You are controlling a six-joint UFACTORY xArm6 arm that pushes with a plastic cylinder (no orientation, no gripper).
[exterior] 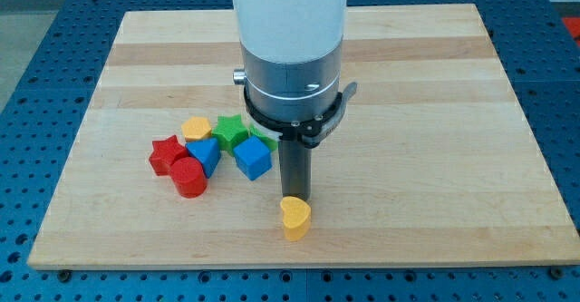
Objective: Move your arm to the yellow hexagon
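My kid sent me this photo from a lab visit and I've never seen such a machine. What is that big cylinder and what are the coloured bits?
The cylinder is the end of a robot arm. It has no hand, only a dark rod whose tip slides over the wooden board to push blocks. One camera looks down at the board. My tip sits just behind a yellow heart. At the view's left lies a cluster: yellow hexagon, green star, red star, red cylinder and two blue blocks. Nothing is held.
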